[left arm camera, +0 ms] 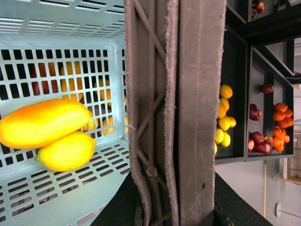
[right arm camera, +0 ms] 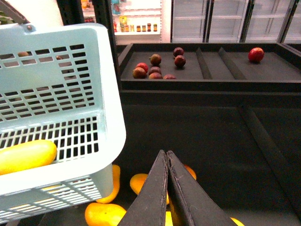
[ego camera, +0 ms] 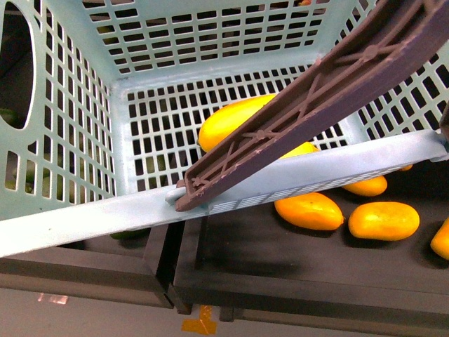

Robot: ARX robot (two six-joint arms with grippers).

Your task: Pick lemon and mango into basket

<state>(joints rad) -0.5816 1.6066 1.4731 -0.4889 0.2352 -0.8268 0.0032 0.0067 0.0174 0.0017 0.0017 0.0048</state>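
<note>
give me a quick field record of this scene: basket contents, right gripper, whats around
basket: light teal basket with lattice sides, brown handle lying across it
mango: in the basket, lying on its floor
lemon: in the basket, touching the mango
right gripper: shut, holding nothing, outside the basket above the tray fruit
left gripper: holding the basket handle
below basket: black tray with more orange-yellow fruits
farther trays: dark red fruits in a black bin
task state: both fruits look placed
</note>
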